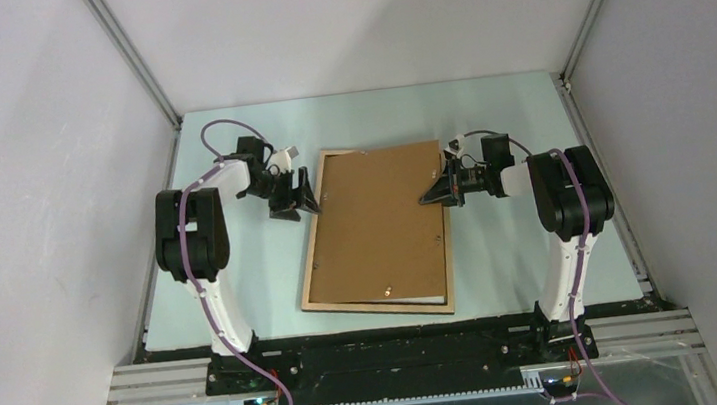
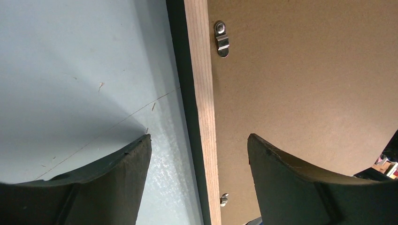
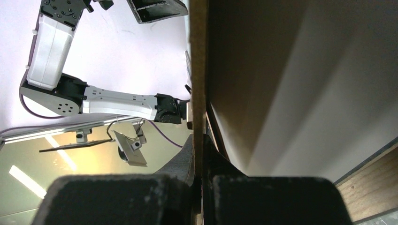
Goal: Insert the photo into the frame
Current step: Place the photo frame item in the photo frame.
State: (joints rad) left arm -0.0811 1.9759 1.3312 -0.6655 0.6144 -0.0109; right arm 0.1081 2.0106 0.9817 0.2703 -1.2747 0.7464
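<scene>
Backing board (image 1: 377,221) over frame (image 1: 313,237) on table (image 1: 251,274)

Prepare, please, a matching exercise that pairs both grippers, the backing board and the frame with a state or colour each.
Things:
1. left gripper
2. right gripper
3. backing board
4. frame

States or colours:
A. shut on the board's edge
B. plain brown
C. open over the frame's rail
D. light wood rim facing up

Pairs: 1-C, 2-A, 3-B, 4-D
</scene>
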